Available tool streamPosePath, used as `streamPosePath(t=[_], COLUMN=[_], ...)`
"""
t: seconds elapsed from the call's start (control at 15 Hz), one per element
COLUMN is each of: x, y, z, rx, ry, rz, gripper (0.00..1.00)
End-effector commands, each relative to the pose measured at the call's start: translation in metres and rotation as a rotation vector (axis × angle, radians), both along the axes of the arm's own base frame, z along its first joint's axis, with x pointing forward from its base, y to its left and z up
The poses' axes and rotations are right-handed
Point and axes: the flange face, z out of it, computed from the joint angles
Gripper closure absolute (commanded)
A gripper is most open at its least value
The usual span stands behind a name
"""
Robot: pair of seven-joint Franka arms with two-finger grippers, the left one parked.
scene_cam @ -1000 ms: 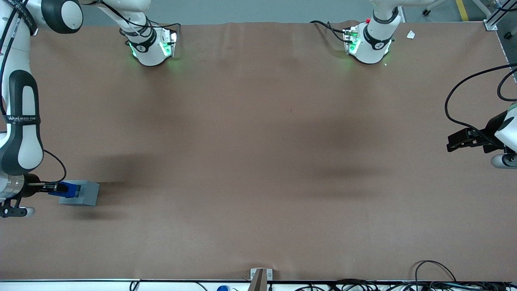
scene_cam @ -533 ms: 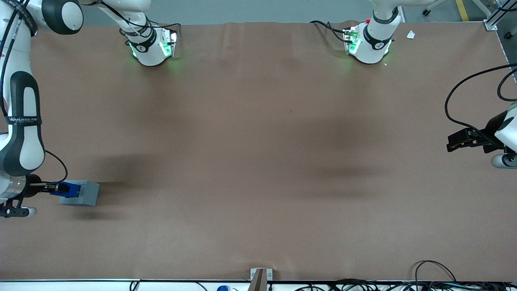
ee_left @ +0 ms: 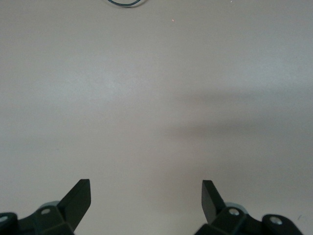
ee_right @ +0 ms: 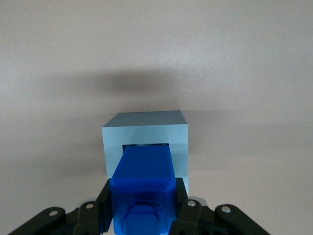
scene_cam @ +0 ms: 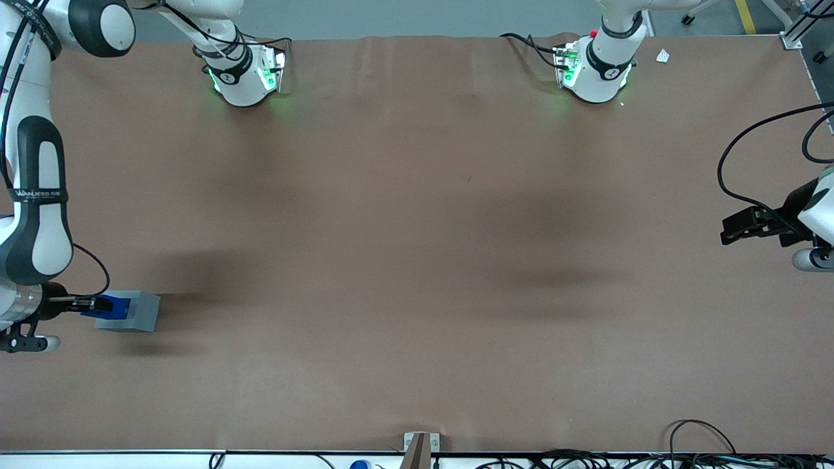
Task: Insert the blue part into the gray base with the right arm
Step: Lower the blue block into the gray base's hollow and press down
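1. Compared with a second ago: blue part (scene_cam: 112,306) still at about the same height at the gray base (scene_cam: 132,311), as much of it showing above the block; right arm (scene_cam: 34,202) shifted only a little.
2. Gripper (scene_cam: 92,303) at the working arm's end of the worktop (scene_cam: 417,260), directly over the gray base – fingers (ee_right: 102,204) closed against both sides of the blue part, holding it.
3. Right wrist view: blue part (ee_right: 143,188) pointing down into the square recess of the gray base (ee_right: 146,128); leading end at the mouth of the recess, how deep inside cannot be told.
4. Light gray rim of the base visible on three sides around the blue end, near side hidden by the part – part roughly centred in the opening.
5. Gray base resting flat on the worktop, casting a dark shadow toward the middle of the worktop.
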Motion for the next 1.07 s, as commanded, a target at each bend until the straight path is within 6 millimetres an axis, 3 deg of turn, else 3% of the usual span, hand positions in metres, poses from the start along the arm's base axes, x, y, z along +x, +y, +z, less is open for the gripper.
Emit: streamPosePath(t=[0.0,1.0], x=[0.0058,0.0060], y=[-0.0001,0.0019], z=[0.0003,-0.0048], rx=[-0.002,-0.002], ry=[0.006,0.013], rz=[0.015,0.035], gripper=[0.98,0.98])
